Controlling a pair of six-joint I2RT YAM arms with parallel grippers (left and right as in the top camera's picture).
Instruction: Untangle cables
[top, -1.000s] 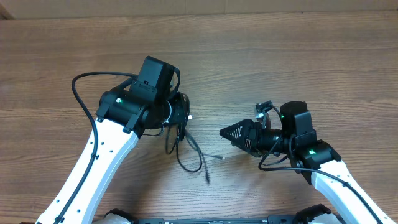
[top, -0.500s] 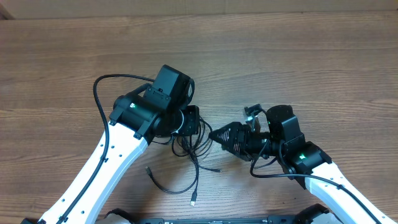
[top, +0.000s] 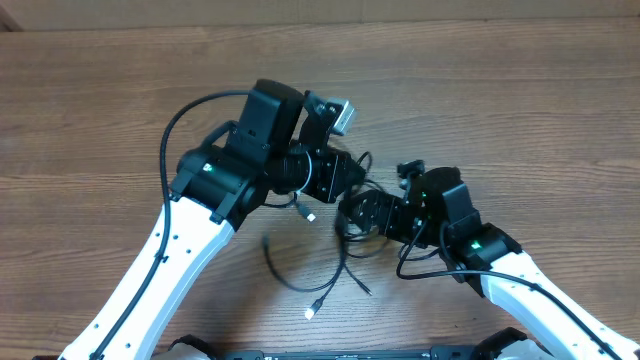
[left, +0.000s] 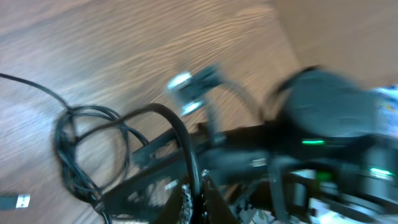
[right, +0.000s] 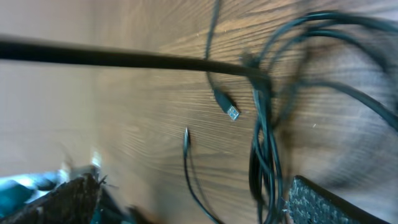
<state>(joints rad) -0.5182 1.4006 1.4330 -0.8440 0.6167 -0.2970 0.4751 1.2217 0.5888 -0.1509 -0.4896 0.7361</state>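
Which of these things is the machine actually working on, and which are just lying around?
Working on:
- thin black cables, bunched together with loose ends trailing

Just there:
- wooden table
- thicker cords fixed to the arms themselves

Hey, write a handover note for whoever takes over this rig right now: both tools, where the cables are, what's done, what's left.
Left tool: shut on a strand of the cables.
Right tool: open, jaws wide, with the knotted part between them, not gripped.
Cables: bunched between the two tools; loose ends trail on the table toward the near edge, one ending in a silver plug.
Done: a few ends lie free.
Left: the knot itself. Likely next step is to close the right tool and open the left.
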